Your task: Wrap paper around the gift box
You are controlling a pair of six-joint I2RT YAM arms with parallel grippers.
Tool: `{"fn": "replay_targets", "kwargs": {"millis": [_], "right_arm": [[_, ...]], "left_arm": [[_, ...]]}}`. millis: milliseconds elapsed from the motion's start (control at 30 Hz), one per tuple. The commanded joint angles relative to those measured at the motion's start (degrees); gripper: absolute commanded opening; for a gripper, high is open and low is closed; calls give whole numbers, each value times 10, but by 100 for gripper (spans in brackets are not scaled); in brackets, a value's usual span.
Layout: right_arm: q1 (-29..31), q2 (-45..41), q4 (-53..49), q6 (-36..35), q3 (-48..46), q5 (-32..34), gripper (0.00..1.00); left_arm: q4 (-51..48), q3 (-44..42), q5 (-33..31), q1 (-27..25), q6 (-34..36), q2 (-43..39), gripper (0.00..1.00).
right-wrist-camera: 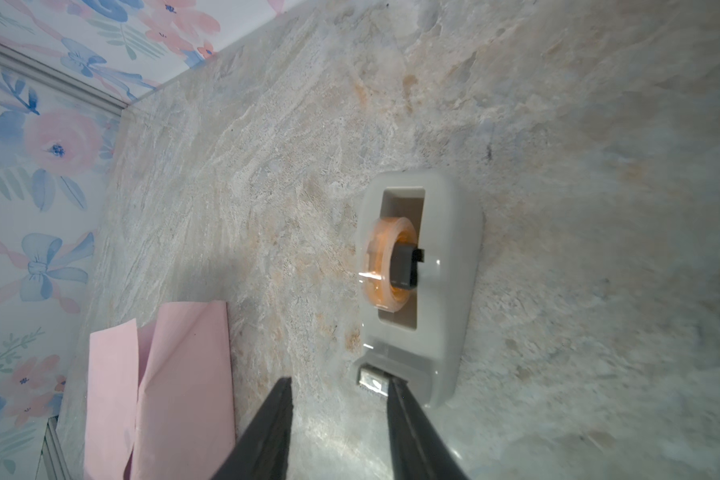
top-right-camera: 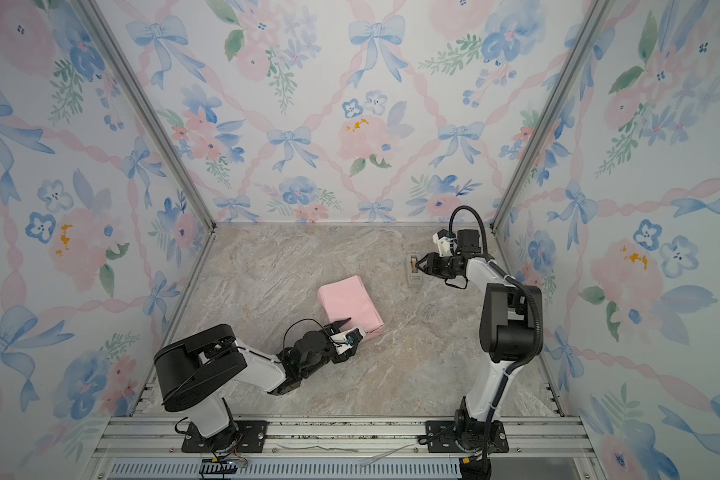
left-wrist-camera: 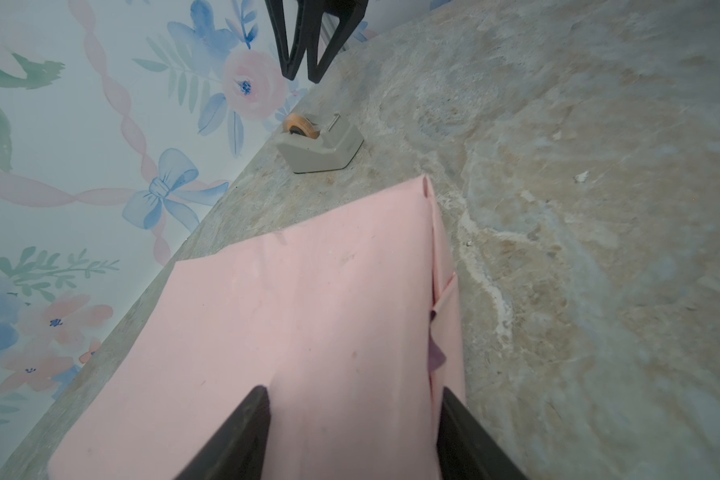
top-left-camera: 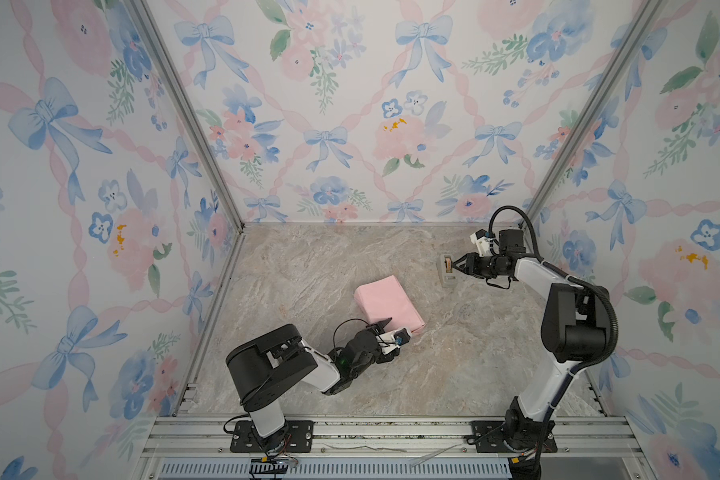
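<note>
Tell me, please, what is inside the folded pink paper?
Only the paper itself is seen: pink outside, folded into a block shape, with a little lilac at one seam. What it encloses is fully covered, so the gift box cannot be seen.

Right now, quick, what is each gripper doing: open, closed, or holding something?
Left gripper: fingers straddle the pink paper; a firm grip cannot be told.
Right gripper: open, empty, at the tape dispenser.
</note>
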Motion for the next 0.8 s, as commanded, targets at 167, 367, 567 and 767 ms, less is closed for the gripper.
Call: {"fn": "replay_targets", "kwargs": {"millis": [167, 367, 567, 767], "right_arm": [[6, 80, -101, -63, 89, -25, 39], [10, 97, -130, -80, 97, -25, 38], [14, 126, -156, -91, 120, -43, 36], [13, 155, -171, -89, 145, -73, 32]], "left_arm": [[-45, -17, 2, 7, -26, 11, 64], [-45, -12, 3, 7, -25, 16, 64], [-45, -9, 4, 7, -23, 18, 64], [-45, -9, 2, 8, -21, 18, 64]]}}
